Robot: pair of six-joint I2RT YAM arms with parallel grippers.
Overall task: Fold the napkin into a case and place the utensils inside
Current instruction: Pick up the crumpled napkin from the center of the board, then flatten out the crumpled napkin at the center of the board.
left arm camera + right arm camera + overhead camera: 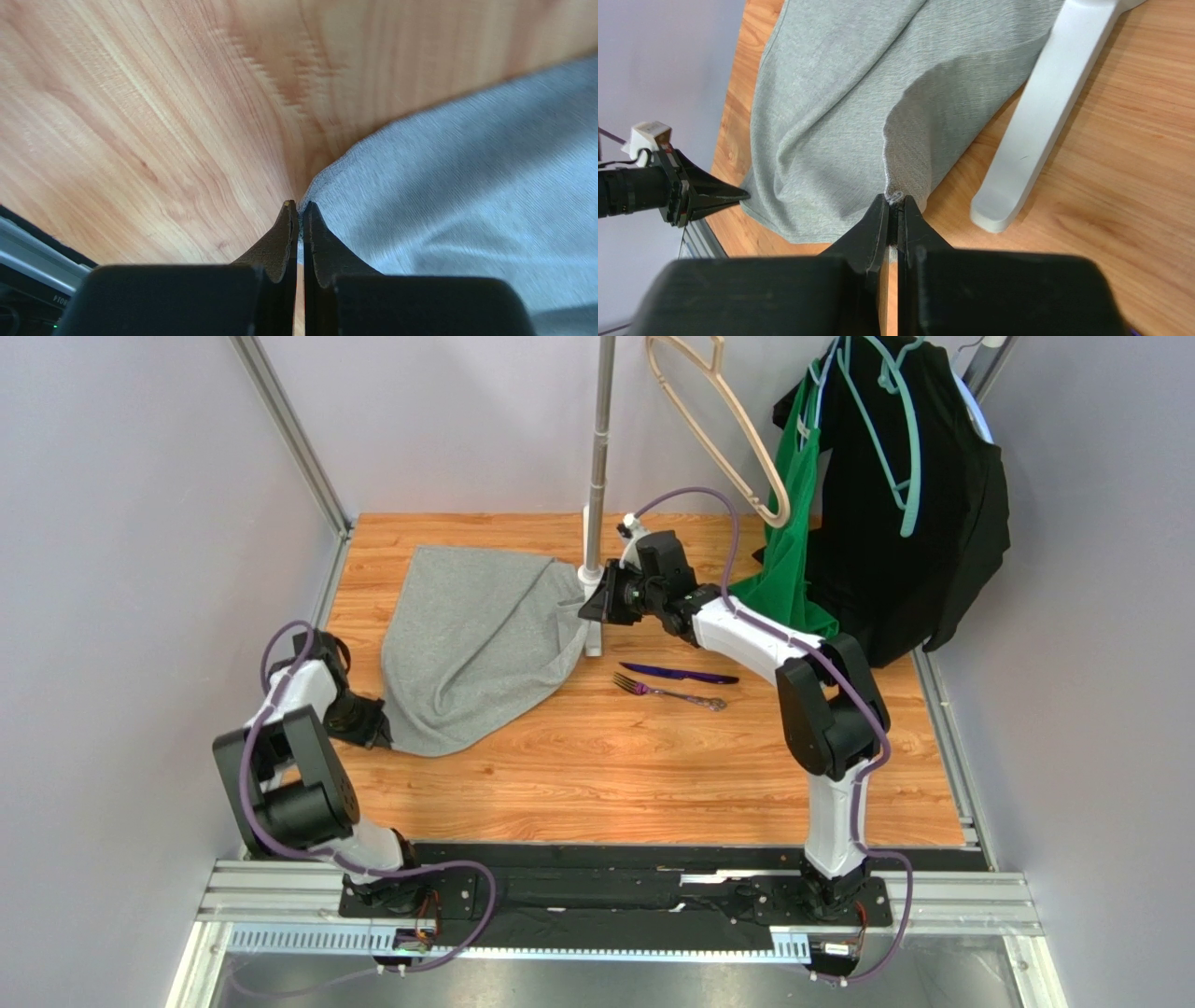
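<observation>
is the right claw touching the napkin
Touching: the right wrist view shows the right claw shut on a corner of the napkin.

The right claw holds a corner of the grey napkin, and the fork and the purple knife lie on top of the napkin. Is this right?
Not quite. The right claw holds a corner of the grey napkin, but the fork and the purple knife lie on the bare wooden table beside it, apart from the cloth. The top external view shows this.

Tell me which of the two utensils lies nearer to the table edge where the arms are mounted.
The silvery fork, with visible tines; the dark purple straight utensil lies just behind it, farther back.
</observation>
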